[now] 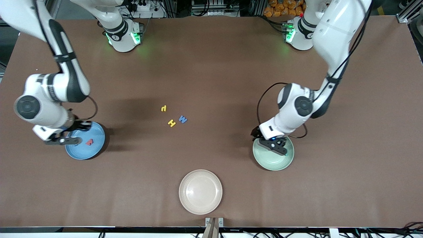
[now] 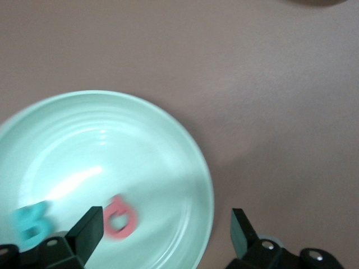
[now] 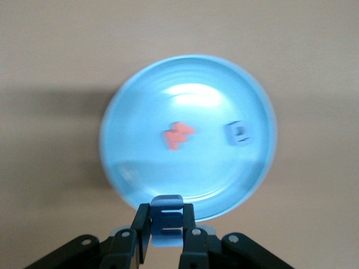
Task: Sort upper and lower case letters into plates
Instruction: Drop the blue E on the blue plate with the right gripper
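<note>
Cream plate sits at the surface's camera edge.
Right tool pinches a blue letter over the blue plate; left tool, spread, hangs over the green plate.

A wide table with a brown matte cover fills the room's middle. Along its top edge stand metal frames, black cables and some orange things. Light is soft and even.

A brown worktop carries three plates: a sky-blue plate toward the right arm's end, a mint-green plate toward the left arm's end, and a cream plate nearest the front camera. Between the coloured plates lie a yellow n, a yellow H and a blue M.
</note>
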`<action>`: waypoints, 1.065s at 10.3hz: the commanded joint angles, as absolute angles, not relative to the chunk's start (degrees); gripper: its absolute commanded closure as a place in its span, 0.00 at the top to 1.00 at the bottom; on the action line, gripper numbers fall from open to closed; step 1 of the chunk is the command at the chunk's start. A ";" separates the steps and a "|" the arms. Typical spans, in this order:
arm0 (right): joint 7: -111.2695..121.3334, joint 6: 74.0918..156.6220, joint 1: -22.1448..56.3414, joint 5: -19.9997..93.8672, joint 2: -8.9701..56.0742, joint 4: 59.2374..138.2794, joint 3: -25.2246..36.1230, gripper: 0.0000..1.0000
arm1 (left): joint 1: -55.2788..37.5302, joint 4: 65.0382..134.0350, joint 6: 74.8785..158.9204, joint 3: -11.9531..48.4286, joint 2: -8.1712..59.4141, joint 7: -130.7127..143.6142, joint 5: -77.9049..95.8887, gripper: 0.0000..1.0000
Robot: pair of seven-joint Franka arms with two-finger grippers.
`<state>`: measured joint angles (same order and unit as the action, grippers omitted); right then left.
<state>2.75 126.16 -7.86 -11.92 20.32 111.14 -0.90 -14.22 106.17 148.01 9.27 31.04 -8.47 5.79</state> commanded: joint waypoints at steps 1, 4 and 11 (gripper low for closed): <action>9.03 125.68 -13.69 -13.36 26.79 103.64 -1.93 0.00 | -13.71 106.01 143.44 8.26 26.46 -11.42 4.75 1.00; 8.53 125.77 -13.71 -13.18 29.62 101.51 -1.93 0.00 | -16.25 98.20 143.52 8.35 31.18 -11.43 4.66 1.00; 8.26 125.51 -13.72 -12.75 30.23 100.20 -2.02 1.00 | -27.67 96.07 164.08 8.88 42.19 -0.11 5.01 1.00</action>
<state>8.91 126.47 -13.70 -12.30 29.47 102.20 -1.60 -25.65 97.87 162.48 9.25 41.18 -3.68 5.77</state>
